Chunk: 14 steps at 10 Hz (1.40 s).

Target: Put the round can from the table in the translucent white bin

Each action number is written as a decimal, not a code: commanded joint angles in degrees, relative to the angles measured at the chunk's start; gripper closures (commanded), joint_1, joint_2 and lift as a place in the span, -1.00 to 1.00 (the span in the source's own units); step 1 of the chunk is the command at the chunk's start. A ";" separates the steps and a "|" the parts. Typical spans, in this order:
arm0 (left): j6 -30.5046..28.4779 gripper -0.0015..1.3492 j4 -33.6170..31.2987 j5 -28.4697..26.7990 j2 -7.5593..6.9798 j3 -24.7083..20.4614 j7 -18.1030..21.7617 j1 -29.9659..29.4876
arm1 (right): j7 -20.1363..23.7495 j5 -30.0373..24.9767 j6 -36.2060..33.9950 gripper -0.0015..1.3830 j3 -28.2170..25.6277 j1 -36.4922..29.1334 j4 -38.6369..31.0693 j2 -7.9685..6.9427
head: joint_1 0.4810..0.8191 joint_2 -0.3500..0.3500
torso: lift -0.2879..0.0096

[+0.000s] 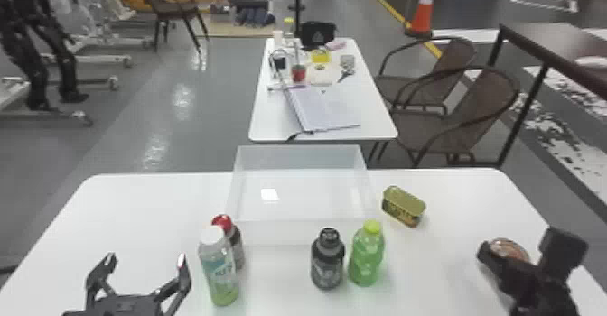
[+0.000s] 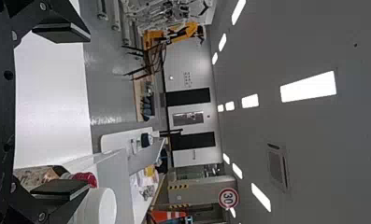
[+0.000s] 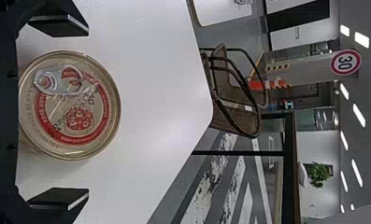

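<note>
At the table's right side my right gripper (image 1: 528, 252) is over the round can (image 1: 510, 248), hiding part of it. In the right wrist view the round can (image 3: 70, 105), with a pull tab and red print on its lid, lies between the spread fingers of my right gripper (image 3: 59, 112), with a gap to each. The translucent white bin (image 1: 300, 233) stands at the middle of the table's far edge. My left gripper (image 1: 144, 265) is parked open at the front left; in the left wrist view nothing lies between the fingers of the left gripper (image 2: 61, 112).
A white-capped bottle (image 1: 219, 265) and a red-capped bottle (image 1: 235, 243) stand left of centre. A dark bottle (image 1: 327, 263) and a green bottle (image 1: 366, 256) stand before the bin. A rectangular tin (image 1: 403, 206) lies right of the bin, between it and my right arm.
</note>
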State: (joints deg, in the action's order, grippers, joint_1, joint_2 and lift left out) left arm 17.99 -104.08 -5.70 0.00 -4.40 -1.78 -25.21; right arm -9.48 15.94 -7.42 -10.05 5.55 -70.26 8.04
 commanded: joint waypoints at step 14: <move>1.25 -0.72 0.90 0.96 0.15 -0.34 0.55 0.16 | 3.59 0.50 9.44 0.52 0.03 1.65 6.27 1.71 | -0.60 0.00 | 0.26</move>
State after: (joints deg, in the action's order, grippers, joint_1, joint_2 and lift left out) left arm 19.25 -103.25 -4.70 0.00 -4.87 -1.23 -25.18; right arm -5.89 15.78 1.99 -10.01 7.97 -62.03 9.80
